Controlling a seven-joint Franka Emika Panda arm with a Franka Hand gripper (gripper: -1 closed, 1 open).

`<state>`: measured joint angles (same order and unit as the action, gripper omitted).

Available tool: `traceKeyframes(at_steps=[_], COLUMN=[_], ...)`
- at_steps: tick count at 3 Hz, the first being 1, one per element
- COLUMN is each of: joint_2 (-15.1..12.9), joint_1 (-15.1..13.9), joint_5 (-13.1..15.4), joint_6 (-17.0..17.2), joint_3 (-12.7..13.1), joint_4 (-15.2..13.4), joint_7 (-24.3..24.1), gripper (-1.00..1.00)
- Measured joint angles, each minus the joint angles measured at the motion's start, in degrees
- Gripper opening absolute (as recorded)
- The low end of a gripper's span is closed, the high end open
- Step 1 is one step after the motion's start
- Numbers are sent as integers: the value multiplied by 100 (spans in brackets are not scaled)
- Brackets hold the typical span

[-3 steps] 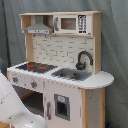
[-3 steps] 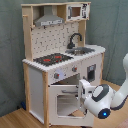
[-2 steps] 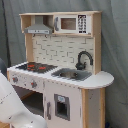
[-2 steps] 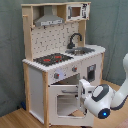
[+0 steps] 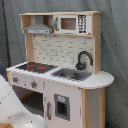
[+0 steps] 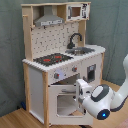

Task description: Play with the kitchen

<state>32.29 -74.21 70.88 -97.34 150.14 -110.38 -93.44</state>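
The kitchen (image 5: 65, 50) (image 6: 55, 45) is a tall white and light-wood toy with a black-red stovetop (image 5: 36, 66) (image 6: 52, 59), a black faucet (image 5: 83, 59) (image 6: 75, 40), a sink (image 5: 72, 75), a grey hood (image 5: 39, 28) and a microwave (image 5: 70, 23). In the second exterior view its windowed oven door (image 6: 66, 103) hangs open below the knobs (image 6: 56, 76). My gripper (image 6: 80, 89) is at that door's upper right corner. In the first exterior view only a white arm link (image 5: 12, 107) shows at the lower left, and the gripper is out of sight.
Grey-green curtains (image 6: 10, 45) hang behind the kitchen. A wooden floor (image 6: 20, 119) runs under it. In the second exterior view my white arm (image 6: 117, 90) comes in from the right, with its round wrist (image 6: 101, 99) low in front of the oven.
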Motion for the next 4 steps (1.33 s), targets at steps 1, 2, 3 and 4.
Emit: traceKeyframes(at_steps=[1, 2, 3, 4], joint_2=[69, 155, 206, 216], joint_1=[87, 181, 236, 268], joint_5=[5, 10, 16, 19], joint_6=[161, 345, 468, 557], joint_3=[0, -2, -7, -14], joint_4=[370, 757, 1017, 1242], joint_7=[517, 1124, 1637, 2331], gripper=[100, 100, 100, 100])
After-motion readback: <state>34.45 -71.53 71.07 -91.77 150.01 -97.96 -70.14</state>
